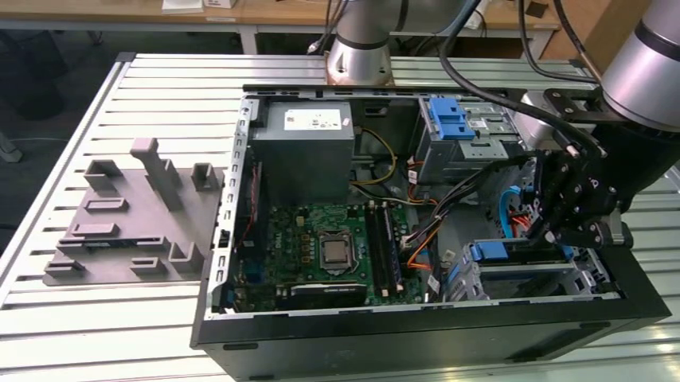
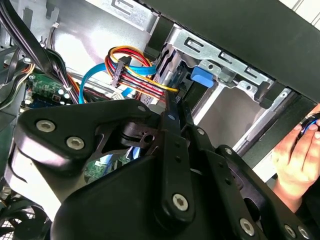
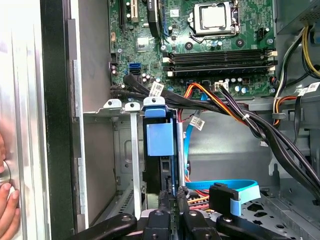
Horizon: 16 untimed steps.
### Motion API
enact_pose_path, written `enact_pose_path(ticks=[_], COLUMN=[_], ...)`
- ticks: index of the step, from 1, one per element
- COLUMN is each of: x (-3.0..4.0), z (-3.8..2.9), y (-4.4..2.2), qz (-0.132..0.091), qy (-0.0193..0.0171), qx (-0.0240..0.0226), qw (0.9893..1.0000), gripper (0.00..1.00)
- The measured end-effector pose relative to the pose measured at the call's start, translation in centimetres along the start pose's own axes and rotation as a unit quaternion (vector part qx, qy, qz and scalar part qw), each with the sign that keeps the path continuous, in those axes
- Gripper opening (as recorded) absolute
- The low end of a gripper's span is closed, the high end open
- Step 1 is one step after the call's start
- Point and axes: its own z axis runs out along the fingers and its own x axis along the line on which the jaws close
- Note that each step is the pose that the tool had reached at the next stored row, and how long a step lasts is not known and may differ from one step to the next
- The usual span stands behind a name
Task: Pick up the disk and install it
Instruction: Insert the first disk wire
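Fingers (image 3: 170,210) of our gripper (image 1: 568,227) pinch the disk (image 3: 159,150) by its edge, and it stands upright, partly inside the cage (image 3: 131,150). Beyond it, cables (image 3: 235,112) cross near the motherboard (image 3: 200,40). We judge a tilted disk may jam on the cage, and a cable may snag.

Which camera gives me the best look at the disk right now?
The first wrist view: the disk stands edge-on in its bay, blue rail facing the camera, pincer just at its near end. The exterior view shows its blue end beside the arm. The second wrist view shows a blue tab.
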Motion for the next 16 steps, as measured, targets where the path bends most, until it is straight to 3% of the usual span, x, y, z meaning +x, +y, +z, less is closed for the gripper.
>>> enact_pose_path(ticks=[6,7,8,16], x=[0.00,0.01,0.01,0.11], z=[0.00,-0.07,-0.18,-1.85], y=[0.00,0.01,0.00,0.01], qz=[0.000,0.000,0.000,0.000], qy=[-0.0004,-0.0004,-0.0002,-0.0001], qx=[-0.0001,-0.0001,0.0000,-0.0005], qw=[1.0000,1.0000,1.0000,1.0000], gripper=[0.18,0.24,0.24,0.24])
